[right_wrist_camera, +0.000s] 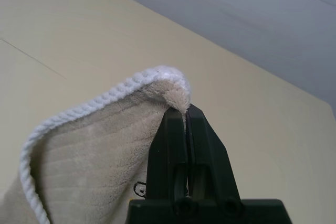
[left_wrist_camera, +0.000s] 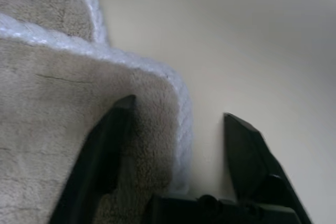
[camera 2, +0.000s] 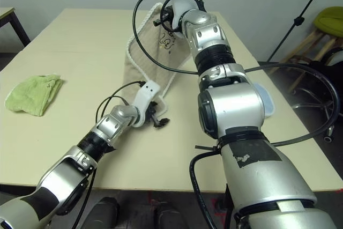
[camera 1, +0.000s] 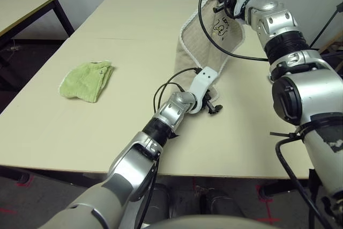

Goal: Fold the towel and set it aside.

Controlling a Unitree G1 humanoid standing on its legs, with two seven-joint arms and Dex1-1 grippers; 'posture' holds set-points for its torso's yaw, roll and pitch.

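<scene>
The right end effector (right_wrist_camera: 185,116) is pinching the beige towel's (camera 1: 201,52) corner, lifting it above the tabletop (camera 1: 123,41) (far edge); the left end effector (left_wrist_camera: 178,116), parted, is straddling the lower corner.

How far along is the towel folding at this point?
Done: the right gripper is shut on one corner of the towel, held up off the table.
In hand: the left gripper sits with its jaws apart around a lower towel corner, one finger over the cloth, not yet clamped.
Left: no fold is made, and the towel is not set aside.
</scene>
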